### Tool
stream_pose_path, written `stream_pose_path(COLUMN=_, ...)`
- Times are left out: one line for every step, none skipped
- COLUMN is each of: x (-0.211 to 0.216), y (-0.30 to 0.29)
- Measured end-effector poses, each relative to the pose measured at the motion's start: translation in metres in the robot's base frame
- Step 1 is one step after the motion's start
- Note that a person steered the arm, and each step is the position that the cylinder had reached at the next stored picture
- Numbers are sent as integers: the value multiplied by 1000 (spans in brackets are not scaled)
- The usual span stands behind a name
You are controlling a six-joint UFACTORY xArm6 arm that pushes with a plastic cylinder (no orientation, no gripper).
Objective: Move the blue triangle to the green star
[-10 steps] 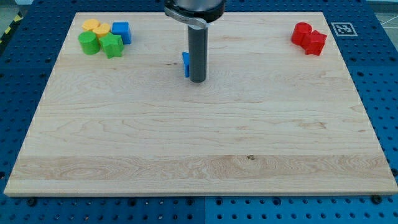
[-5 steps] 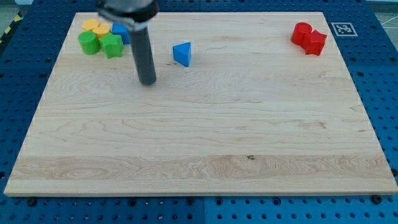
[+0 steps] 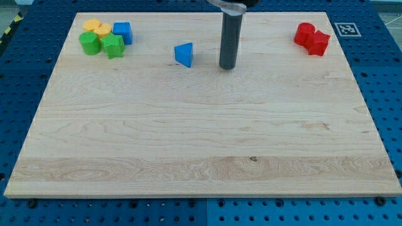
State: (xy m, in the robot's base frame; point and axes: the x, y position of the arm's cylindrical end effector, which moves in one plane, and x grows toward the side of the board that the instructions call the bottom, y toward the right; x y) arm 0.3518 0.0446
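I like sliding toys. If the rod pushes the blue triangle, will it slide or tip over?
The blue triangle probably slides: it looks low and sits flat on the smooth wooden board. It may twist if my tip, now to its right, hits off-centre.

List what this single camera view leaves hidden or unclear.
- Arm above the dark rod: cut off by the view's top; my tip shows, right of the blue triangle block.
- Yellow block: partly hidden behind the green star block; shape unclear.
- Red blocks: touching; shapes unclear.
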Motion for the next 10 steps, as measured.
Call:
stream_pose_path(x=-7, y=-21)
stream_pose_path(x=-8, y=-42)
stream_pose_path(x=-9, y=-63)
stream_pose_path(x=-10, y=-82)
stream_pose_path(x=-15, y=-101)
stream_pose_path(x=-19, y=-119)
stream_pose_path(x=-25, y=-137)
stream_pose_path(x=-28, y=-152)
stream_pose_path(x=-32, y=-167)
stream_pose_path(x=-34, y=-170)
